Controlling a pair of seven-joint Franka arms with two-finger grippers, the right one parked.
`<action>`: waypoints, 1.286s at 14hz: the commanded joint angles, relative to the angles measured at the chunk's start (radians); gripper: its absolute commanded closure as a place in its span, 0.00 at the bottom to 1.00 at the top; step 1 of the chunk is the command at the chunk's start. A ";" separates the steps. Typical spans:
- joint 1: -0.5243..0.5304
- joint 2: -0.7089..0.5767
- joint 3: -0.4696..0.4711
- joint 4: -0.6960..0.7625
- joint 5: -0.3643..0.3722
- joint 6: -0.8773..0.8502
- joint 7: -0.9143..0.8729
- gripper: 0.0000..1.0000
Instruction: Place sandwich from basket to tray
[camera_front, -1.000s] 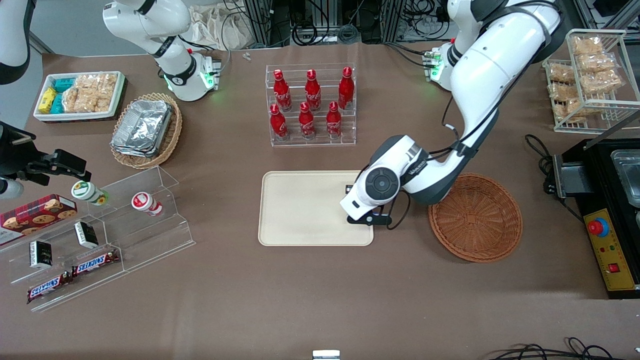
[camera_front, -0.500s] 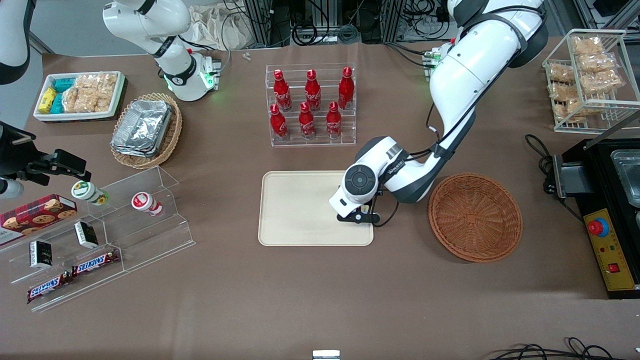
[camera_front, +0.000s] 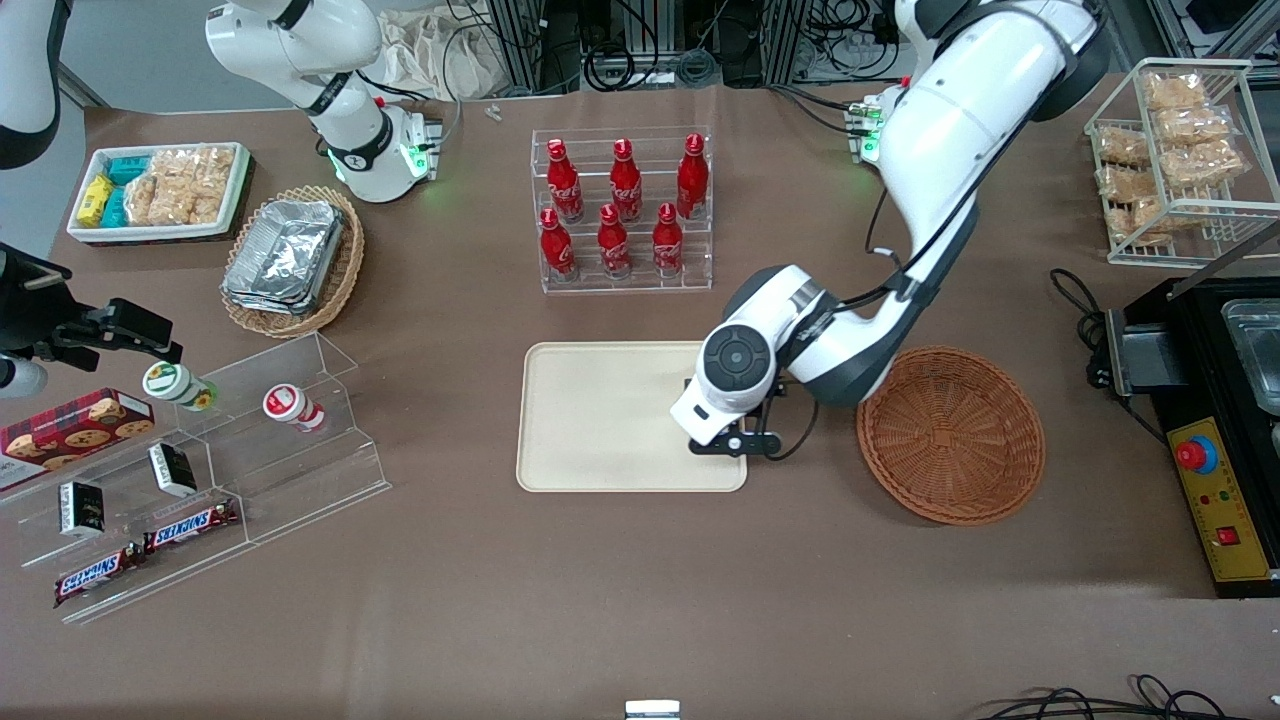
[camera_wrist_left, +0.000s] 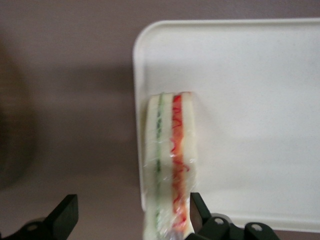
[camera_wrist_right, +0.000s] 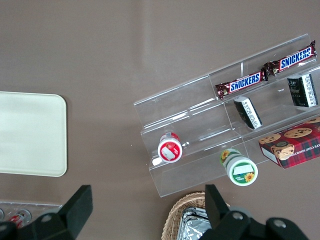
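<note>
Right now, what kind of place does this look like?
Probably a robotics lab staged as a snack counter: red bottles on a clear rack, Snickers bars on acrylic shelves, cabling along the table. The gripper stands open over the tray edge, around the sandwich.

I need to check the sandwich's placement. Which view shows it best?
The left wrist view: the sandwich shows clearly, lying on the tray at its edge, between the open gripper fingers. In the front view the arm hides it; the right wrist view misses it.
</note>
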 joint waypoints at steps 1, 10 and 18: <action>0.088 -0.131 -0.007 -0.045 -0.002 -0.053 0.001 0.00; 0.338 -0.538 -0.008 -0.252 -0.131 -0.057 0.062 0.00; 0.575 -0.640 -0.004 -0.253 -0.166 -0.203 0.513 0.00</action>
